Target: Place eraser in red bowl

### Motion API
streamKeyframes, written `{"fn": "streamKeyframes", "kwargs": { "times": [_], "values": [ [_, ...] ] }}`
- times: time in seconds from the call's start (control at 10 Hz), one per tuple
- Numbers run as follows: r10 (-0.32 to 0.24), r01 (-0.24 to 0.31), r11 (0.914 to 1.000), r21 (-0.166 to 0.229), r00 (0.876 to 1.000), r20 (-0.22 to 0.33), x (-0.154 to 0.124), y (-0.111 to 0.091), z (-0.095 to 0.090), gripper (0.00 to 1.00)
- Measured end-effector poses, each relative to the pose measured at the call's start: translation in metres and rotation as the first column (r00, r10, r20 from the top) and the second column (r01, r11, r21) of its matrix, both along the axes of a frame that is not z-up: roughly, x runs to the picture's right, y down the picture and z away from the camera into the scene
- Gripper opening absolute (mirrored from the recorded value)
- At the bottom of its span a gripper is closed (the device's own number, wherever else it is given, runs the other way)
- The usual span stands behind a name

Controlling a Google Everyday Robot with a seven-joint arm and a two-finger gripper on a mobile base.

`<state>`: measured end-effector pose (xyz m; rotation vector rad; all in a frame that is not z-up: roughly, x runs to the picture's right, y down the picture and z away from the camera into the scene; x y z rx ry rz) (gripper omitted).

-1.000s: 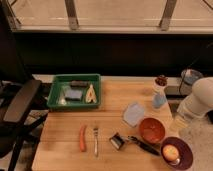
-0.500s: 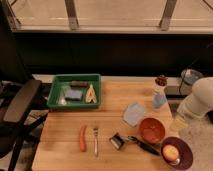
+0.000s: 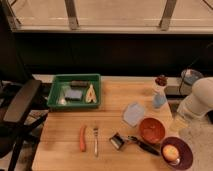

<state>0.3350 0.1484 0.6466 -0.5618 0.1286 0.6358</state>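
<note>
Nothing moved since before: eraser (image 3: 80, 83) in the green tray (image 3: 75, 106), red bowl (image 3: 151, 130) on the tabletop (image 3: 65, 145), my gripper hidden behind the white arm (image 3: 201, 99), fingers wide

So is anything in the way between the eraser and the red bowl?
The eraser lies inside the green tray, so its wall comes first. A flat pale blue cloth lies before the red bowl. The end effector hangs beside the bowl, away from the tray.

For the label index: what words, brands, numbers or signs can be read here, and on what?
None readable.
The bottle shows no legible label; nor do the green tray, red bowl or eraser.
The gripper, at the right edge of the table, shows no readable marking.
</note>
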Motion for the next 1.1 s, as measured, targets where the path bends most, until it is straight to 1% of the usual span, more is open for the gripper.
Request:
{"fn": "streamKeyframes", "kwargs": {
  "times": [0.5, 0.7, 0.8, 0.9, 1.1],
  "values": [
    [0.001, -0.001, 1.0, -0.001, 1.0, 0.001, 0.0, 0.001, 0.001, 0.65],
    [-0.003, 0.003, 1.0, 0.009, 1.0, 0.011, -0.004, -0.004, 0.003, 0.65],
    [-0.015, 0.015, 0.9998, 0.016, 1.0, 0.025, -0.015, -0.01, 0.007, 0.65],
    [-0.037, 0.036, 0.9989, 0.03, 0.999, 0.039, -0.031, -0.017, 0.01, 0.65],
    [-0.089, 0.085, 0.9939, 0.07, 0.994, 0.062, -0.065, -0.035, 0.017, 0.65]
  ]
}}
